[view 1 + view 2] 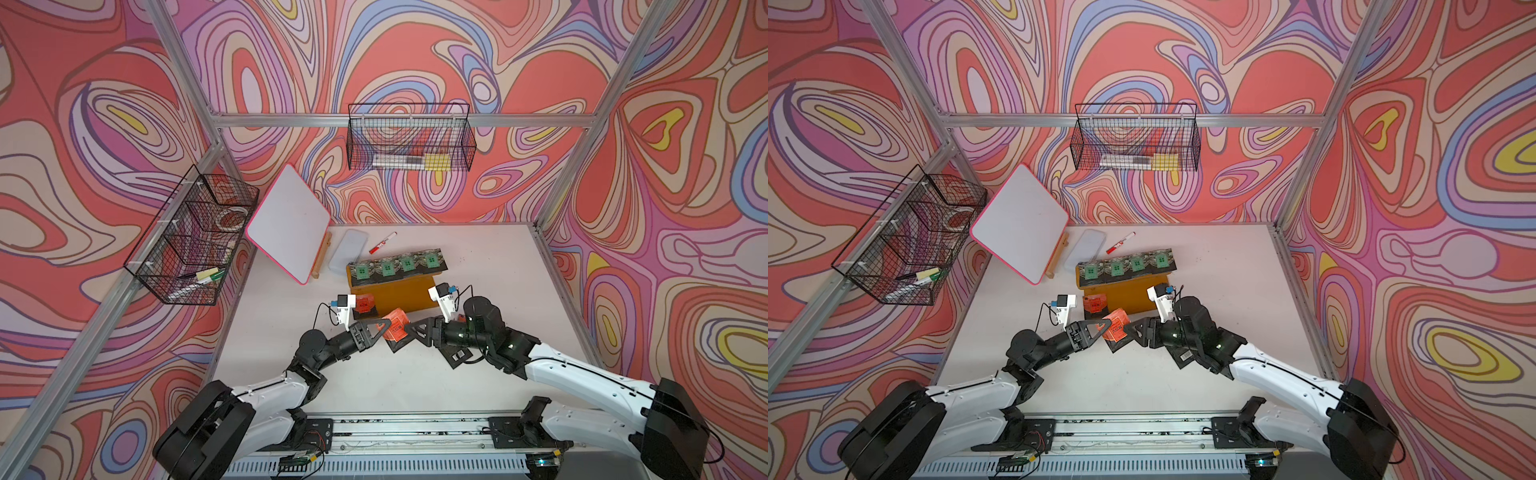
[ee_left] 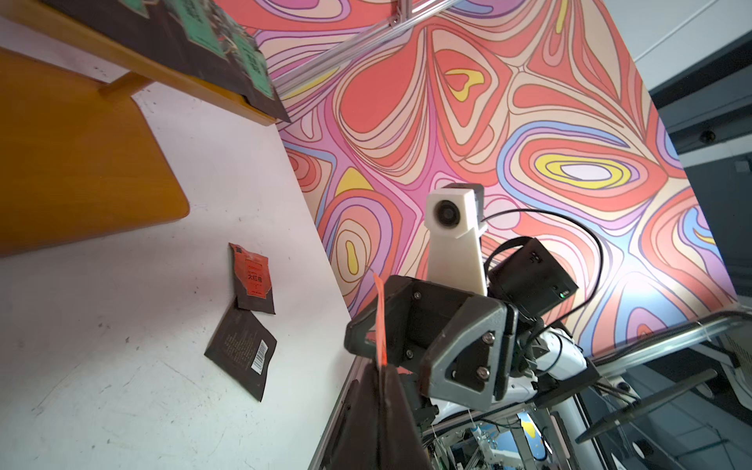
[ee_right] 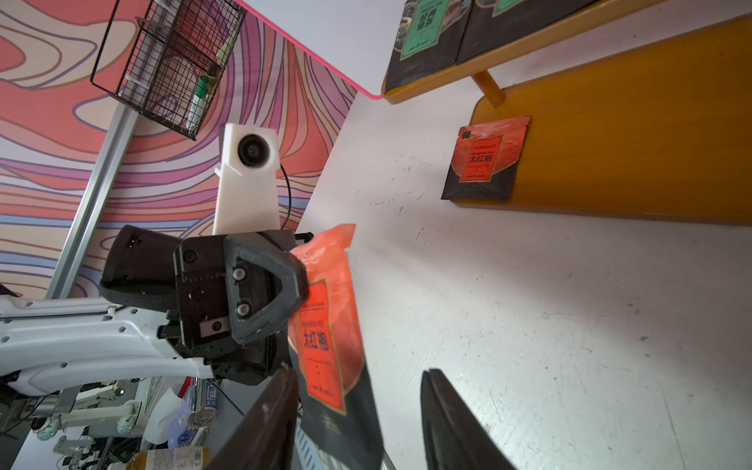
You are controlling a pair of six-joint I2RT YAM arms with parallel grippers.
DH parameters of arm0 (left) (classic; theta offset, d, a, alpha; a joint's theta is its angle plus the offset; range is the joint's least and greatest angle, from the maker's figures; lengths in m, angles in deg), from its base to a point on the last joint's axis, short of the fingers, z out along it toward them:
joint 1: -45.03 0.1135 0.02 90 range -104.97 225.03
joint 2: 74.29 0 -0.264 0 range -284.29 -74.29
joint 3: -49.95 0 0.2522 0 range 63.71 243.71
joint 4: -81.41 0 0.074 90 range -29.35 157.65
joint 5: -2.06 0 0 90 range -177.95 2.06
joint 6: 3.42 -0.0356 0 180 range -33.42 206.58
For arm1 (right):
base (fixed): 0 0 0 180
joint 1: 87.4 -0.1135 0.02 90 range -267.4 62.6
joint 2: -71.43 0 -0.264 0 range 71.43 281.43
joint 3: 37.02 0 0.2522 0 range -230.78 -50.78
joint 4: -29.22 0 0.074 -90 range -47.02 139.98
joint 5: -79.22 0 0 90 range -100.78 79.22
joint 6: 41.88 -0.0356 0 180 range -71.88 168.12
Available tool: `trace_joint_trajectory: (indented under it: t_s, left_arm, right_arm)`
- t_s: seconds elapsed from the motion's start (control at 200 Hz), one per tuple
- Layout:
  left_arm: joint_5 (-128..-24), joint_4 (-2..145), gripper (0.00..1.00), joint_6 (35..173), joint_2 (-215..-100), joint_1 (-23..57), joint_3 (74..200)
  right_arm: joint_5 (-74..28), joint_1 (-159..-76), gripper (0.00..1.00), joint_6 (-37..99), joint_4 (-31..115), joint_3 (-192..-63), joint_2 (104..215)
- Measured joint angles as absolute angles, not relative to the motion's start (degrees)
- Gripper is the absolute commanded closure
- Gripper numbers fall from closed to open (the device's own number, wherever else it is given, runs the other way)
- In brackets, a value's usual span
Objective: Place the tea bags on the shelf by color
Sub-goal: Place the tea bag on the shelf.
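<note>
Pinching an orange tea bag: left claw, right claw seemingly loosened.

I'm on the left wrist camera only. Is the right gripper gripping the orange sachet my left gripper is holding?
Observer: No. The right gripper is open, and only the left gripper pinches the held sachet.
Operator: Any orange ones placed yet?
Observer: One orange sachet lies on the shelf's lower step, at its left end.
Operator: And higher up?
Observer: Four green sachets line the upper step.
</note>
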State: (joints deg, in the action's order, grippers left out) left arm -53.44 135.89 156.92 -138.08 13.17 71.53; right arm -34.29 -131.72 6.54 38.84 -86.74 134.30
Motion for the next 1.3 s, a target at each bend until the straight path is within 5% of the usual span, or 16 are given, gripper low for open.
trace_joint_trajectory:
  t_s: [0.501,0.971,1.297]
  left_arm:
    - [-51.43,117.8,1.0,150.78,-124.94,13.17,72.49]
    - [-51.48,118.15,1.0,151.11,-124.88,13.17,72.97]
    - [-52.35,118.17,1.0,151.13,-124.0,13.17,72.97]
  right_arm:
    - [-41.5,-130.49,0.72,5.18,34.84,-86.39,133.03]
    - [-40.78,-130.23,0.68,0.4,30.56,-82.55,133.56]
    - [-41.91,-130.23,0.79,-3.76,23.98,-78.61,133.45]
